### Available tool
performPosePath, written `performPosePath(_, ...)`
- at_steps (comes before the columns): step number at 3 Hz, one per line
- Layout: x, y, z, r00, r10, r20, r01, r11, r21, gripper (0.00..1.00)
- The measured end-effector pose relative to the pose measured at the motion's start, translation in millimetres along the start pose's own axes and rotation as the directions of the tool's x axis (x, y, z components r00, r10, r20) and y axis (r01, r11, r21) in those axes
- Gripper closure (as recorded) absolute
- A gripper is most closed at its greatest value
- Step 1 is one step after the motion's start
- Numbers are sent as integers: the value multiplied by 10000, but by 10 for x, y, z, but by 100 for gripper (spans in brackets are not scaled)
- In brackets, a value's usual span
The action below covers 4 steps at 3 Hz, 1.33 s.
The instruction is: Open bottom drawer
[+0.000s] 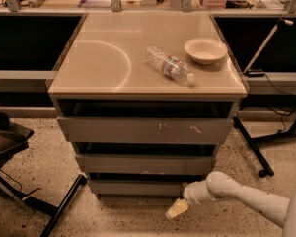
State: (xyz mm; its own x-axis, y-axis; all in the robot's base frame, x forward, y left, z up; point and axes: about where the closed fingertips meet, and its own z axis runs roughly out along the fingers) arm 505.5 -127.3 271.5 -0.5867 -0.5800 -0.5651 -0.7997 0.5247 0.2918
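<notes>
A speckled floor [113, 218] carries a cabinet whose beige top [98, 68] holds a bottle [170, 65] and a bowl [205, 50]. The bottom drawer [138, 186], lowest of three grey fronts, sits just above the floor. The gripper [177, 209] hangs just below the drawer's right end; whether it is open or closed cannot be told.
</notes>
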Motion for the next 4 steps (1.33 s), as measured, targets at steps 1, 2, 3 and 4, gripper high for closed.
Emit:
performPosePath(1, -159, -71, 378, 9905, -467, 1297, 568, 9955, -755, 0)
performPosePath(2, -126, -263, 362, 9839, -1038, 1454, 1142, 9913, -650, 0)
performPosePath(3, -132, -267, 359, 9838, -1047, 1456, 1149, 9913, -636, 0)
performPosePath(4, -193, -365, 568, 9671, -2172, 1323, 2211, 9751, -160, 0)
